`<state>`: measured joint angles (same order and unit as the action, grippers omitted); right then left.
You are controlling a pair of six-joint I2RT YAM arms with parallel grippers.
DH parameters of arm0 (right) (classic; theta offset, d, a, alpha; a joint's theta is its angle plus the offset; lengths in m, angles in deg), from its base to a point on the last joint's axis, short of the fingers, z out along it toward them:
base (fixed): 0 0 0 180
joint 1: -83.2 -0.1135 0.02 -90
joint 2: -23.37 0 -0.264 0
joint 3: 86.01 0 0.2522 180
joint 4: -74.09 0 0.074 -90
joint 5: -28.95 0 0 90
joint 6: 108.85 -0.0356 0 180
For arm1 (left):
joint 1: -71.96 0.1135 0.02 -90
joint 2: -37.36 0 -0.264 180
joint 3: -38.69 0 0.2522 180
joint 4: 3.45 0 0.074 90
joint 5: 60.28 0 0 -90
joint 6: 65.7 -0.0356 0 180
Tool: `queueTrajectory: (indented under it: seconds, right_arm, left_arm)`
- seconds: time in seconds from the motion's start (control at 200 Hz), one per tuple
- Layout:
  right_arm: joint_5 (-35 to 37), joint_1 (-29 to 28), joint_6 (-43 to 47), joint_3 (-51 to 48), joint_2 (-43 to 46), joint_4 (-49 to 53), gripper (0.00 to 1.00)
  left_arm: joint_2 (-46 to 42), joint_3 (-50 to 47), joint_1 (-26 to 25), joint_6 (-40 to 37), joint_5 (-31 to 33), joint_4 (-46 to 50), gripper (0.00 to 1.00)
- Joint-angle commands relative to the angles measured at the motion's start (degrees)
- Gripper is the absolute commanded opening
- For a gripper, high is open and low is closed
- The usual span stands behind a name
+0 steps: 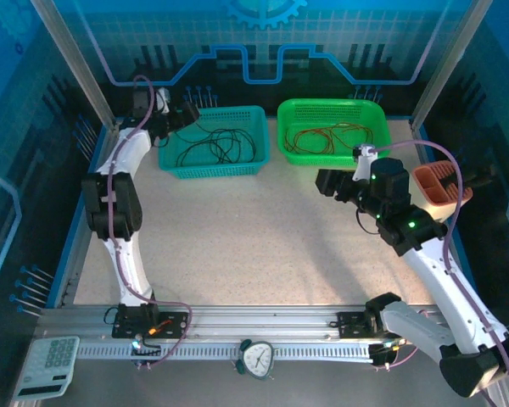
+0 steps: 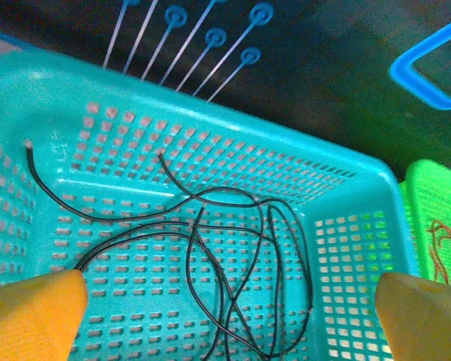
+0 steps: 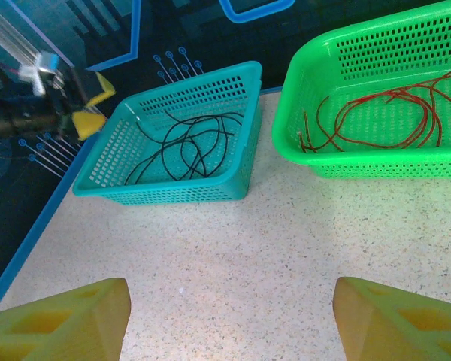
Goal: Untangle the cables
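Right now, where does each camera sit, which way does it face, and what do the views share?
Top external: above and behind the robot, looking down on the table; left gripper and right gripper show.
Left wrist: over the teal basket, looking into it at black cables; its yellow fingers.
Right wrist: high over the table, facing both baskets; its yellow fingers.
Shared: all three show the teal basket and the green basket.

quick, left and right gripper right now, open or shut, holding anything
left gripper: open, holding nothing, over the teal basket
right gripper: open, holding nothing, over the table
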<state>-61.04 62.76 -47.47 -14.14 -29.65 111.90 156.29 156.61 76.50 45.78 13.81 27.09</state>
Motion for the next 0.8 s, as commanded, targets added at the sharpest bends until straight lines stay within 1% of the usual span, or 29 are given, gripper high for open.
queueTrajectory:
  seconds: [0.0, 0.11, 0.2, 0.24, 0.265, 0.315, 0.325, 0.335, 0.425, 0.48, 0.615, 0.68, 0.715, 0.795]
  right_arm:
    - [-0.1, 0.8, 1.2, 1.6, -0.4, 0.9, 0.73]
    - [-0.1, 0.8, 1.6, 1.4, -1.1, 0.6, 0.74]
    - [-0.1, 0.8, 2.2, 1.0, -1.8, 0.7, 0.76]
    - [0.0, 0.8, 2.5, 0.6, -1.9, 0.7, 0.80]
    - [0.1, 0.8, 2.7, 0.2, -2.0, 0.5, 0.89]
    - [0.3, 0.8, 3.3, -0.9, -1.8, -0.1, 0.93]
    - [0.3, 0.8, 3.4, -1.1, -1.8, -0.2, 0.98]
    - [0.3, 0.8, 3.6, -1.4, -1.8, -0.3, 1.00]
    - [0.4, 0.8, 4.6, -3.8, -1.1, -1.4, 1.00]
    - [0.8, 0.8, 5.2, -5.2, -0.5, -2.4, 1.00]
    - [3.1, 0.8, 6.6, -7.4, -0.1, -3.8, 1.00]
    - [5.7, 0.8, 7.0, -7.4, 0.2, -4.5, 1.00]
    - [7.4, 0.8, 7.0, -9.3, 0.4, -5.1, 1.00]
    - [11.7, 0.8, 8.0, -11.4, 0.8, -8.3, 1.00]
  left_arm:
    - [-6.9, 3.2, -0.7, -2.5, -2.6, 1.7, 0.99]
    - [-12.0, -0.2, -0.8, -0.8, -4.0, -1.7, 0.99]
    - [-18.1, -7.4, -0.9, 0.9, -4.3, -6.7, 0.99]
    - [-21.3, -11.7, -1.1, 1.7, -4.2, -9.4, 0.99]
    - [-23.2, -14.5, -1.2, 2.2, -4.1, -11.2, 0.99]
    - [-27.9, -20.4, -1.5, 2.9, -3.7, -14.7, 0.99]
    - [-28.5, -21.6, -1.6, 2.9, -3.7, -15.3, 0.99]
    - [-29.6, -22.8, -1.7, 3.0, -3.6, -15.8, 0.99]
    - [-37.8, -32.7, -3.2, 1.8, -2.3, -19.0, 0.99]
    - [-42.7, -38.3, -4.8, -0.3, -0.1, -19.7, 0.99]
    - [-55.0, -51.7, -9.5, -5.0, 8.1, -22.1, 0.99]
    - [-60.2, -57.8, -10.3, -5.5, 11.0, -24.9, 0.99]
    - [-62.6, -60.8, -10.3, -5.8, 12.7, -26.7, 0.99]
    - [-66.6, -66.3, -10.4, -8.9, 18.8, -30.7, 0.99]
